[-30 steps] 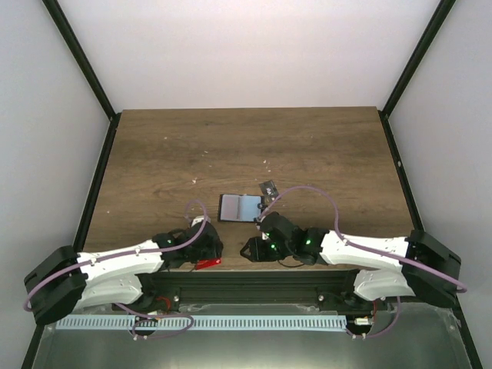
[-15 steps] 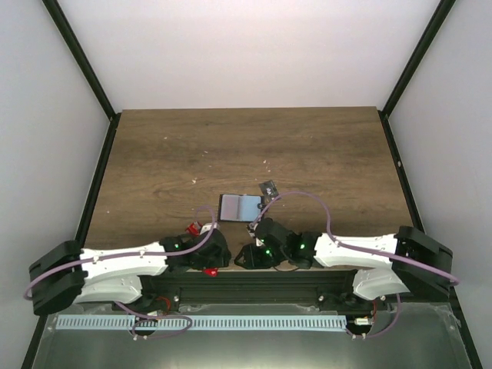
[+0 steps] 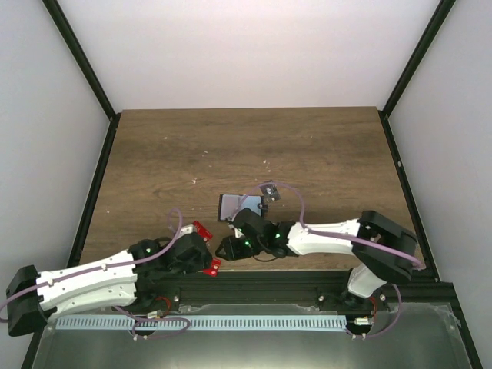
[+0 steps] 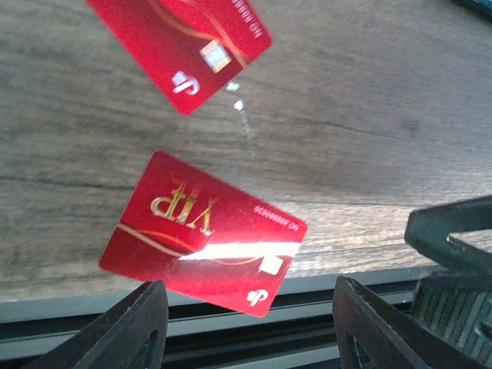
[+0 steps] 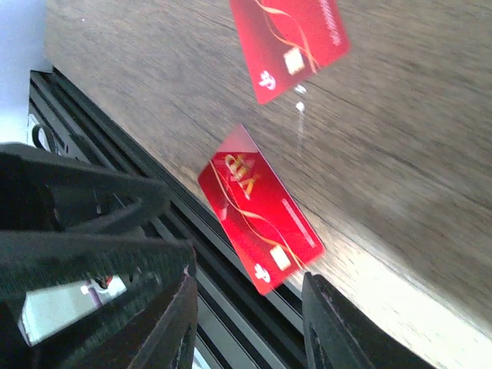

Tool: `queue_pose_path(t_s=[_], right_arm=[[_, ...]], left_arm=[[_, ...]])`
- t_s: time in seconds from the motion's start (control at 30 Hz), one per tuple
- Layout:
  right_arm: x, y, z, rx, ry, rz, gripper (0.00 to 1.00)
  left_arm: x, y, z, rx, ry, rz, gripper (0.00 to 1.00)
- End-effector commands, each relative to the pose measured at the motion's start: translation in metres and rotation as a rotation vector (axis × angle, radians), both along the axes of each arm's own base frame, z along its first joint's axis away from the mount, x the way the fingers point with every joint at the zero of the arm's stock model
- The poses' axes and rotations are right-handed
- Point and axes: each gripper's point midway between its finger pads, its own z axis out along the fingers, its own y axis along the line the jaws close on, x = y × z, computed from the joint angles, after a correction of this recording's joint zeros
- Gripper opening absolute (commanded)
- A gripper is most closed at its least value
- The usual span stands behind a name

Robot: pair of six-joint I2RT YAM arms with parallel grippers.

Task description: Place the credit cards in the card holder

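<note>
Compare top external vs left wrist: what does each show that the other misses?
Top external only: the holder mid-table, and a grey card just beyond it. Left wrist only: gold VIP lettering on the near red card, which overhangs the table edge, the chip on the far red card, and the left gripper open over the near card. Both: the two red cards by the near edge, though top external shows them only as small red patches.

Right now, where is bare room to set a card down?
Bare: the table's far half beyond the card holder, and along both sides. Crowded: the near edge, with the red VIP card, another red card, the left gripper and right gripper.
</note>
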Motion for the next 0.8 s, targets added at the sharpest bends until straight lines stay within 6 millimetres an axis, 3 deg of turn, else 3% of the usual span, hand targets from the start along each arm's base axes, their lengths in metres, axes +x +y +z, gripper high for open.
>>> queue_pose_path(t_s=[0.0,0.17,0.37,0.6,0.77], right_arm=[[0.008,0.03,0.013,0.066,-0.048,0.102,0.39],[0.016,0.041,-0.001,0.071,-0.028,0.156,0.35],[0.017,0.047,-0.023,0.062,0.018,0.22,0.27],[0.01,0.038,-0.051,0.017,0.071,0.232,0.21],[0.001,0.032,-0.06,0.018,0.113,0.243,0.18]], left_arm=[[-0.016,0.014,-0.016,-0.007,0.077,0.042,0.61],[-0.023,0.009,-0.031,-0.103,0.121,0.081,0.61],[-0.016,0.008,-0.04,-0.156,0.084,0.124,0.59],[-0.011,0.007,-0.052,-0.201,0.061,0.164,0.58],[-0.001,0.004,-0.047,-0.235,0.012,0.188,0.56]])
